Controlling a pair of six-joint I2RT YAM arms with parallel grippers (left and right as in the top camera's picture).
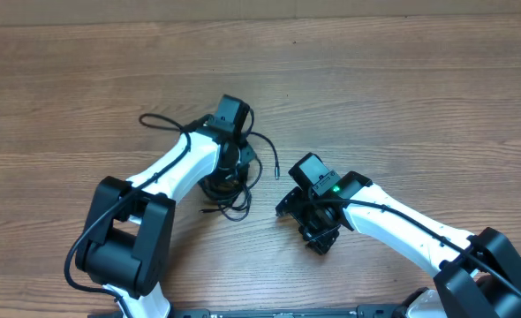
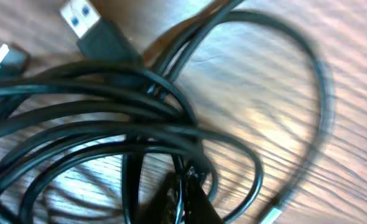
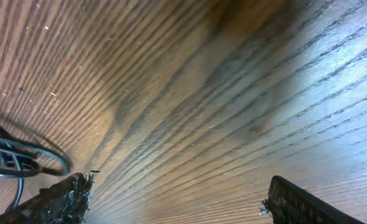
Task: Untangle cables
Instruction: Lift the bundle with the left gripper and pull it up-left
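Several thin black cables point(image 2: 109, 76) lie in one tangled bundle on the wooden table point(image 1: 402, 88), near its middle in the overhead view. From the bundle one thin end curves out toward 3 o'clock. A few short strands stick out at 6 o'clock.

The left gripper point(image 2: 183, 199) stands directly over the bundle, and its arm comes in from 8 o'clock. In the left wrist view the fingertips are pressed together at 6 o'clock of the picture, in the middle of the strands. Some strands pass right at the tips, but I cannot tell if one is pinched between them. In this same view the cables make several stacked loops. A black plug with a silver and blue end point(image 2: 87, 25) lies flat on the wood at 11 o'clock. A smaller silver-tipped plug point(image 2: 6, 57) lies at 9 o'clock, at the picture edge. One wide loop goes out toward 2 o'clock and curves down to end in a silver tip near 5 o'clock.

The right gripper point(image 1: 306, 225) is at 4 o'clock from the bundle, near it but apart, and its arm comes in from 4 o'clock of the table. In the right wrist view its two fingers point(image 3: 56, 199) stand wide apart with only bare wood between them, so it holds nothing. A small part of the cables shows at 9 o'clock in that view, just beside the left finger and not touching it as far as I can see.
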